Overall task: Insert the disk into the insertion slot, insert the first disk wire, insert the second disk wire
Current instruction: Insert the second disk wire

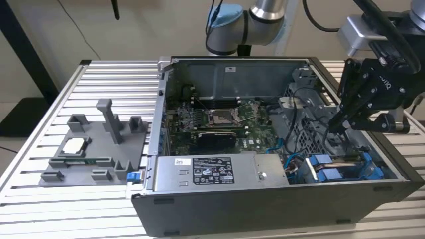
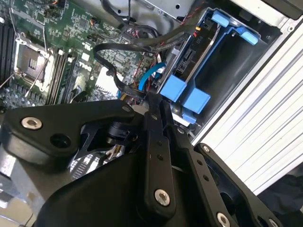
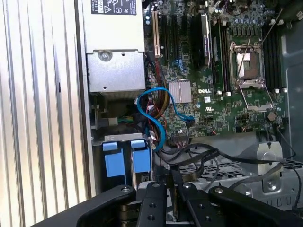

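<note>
The silver-grey disk in its bright blue plastic carrier (image 1: 335, 169) sits seated in the grey sheet-metal insertion slot (image 1: 371, 172), while the black gripper (image 2: 154, 101), fingers nearly together, pinches a black wire (image 2: 111, 71) needing careful square alignment with the connector.

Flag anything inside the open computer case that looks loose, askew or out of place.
A thin blue cable loops free over the green motherboard beside the blue-framed drive bay; where it ends is hidden. Nothing looks spilled or broken.
</note>
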`<act>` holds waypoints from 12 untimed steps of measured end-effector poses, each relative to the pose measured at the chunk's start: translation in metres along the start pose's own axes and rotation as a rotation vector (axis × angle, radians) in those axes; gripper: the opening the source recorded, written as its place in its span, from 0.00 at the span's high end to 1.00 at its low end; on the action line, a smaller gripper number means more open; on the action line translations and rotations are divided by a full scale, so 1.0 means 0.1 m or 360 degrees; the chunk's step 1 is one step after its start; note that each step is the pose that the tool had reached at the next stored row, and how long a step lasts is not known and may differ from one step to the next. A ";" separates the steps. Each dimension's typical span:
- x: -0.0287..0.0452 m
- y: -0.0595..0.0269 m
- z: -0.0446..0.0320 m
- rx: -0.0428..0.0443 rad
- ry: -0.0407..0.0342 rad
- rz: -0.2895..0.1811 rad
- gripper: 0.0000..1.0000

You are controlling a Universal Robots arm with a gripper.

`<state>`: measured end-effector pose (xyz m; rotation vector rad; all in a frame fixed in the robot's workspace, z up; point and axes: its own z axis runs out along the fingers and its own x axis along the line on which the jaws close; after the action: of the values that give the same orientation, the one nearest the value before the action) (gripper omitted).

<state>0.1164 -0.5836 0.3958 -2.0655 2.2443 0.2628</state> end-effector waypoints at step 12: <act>0.005 -0.001 0.026 0.0018 -0.0001 -0.0003 0.84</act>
<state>0.1162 -0.5836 0.3931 -2.0614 2.2378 0.2501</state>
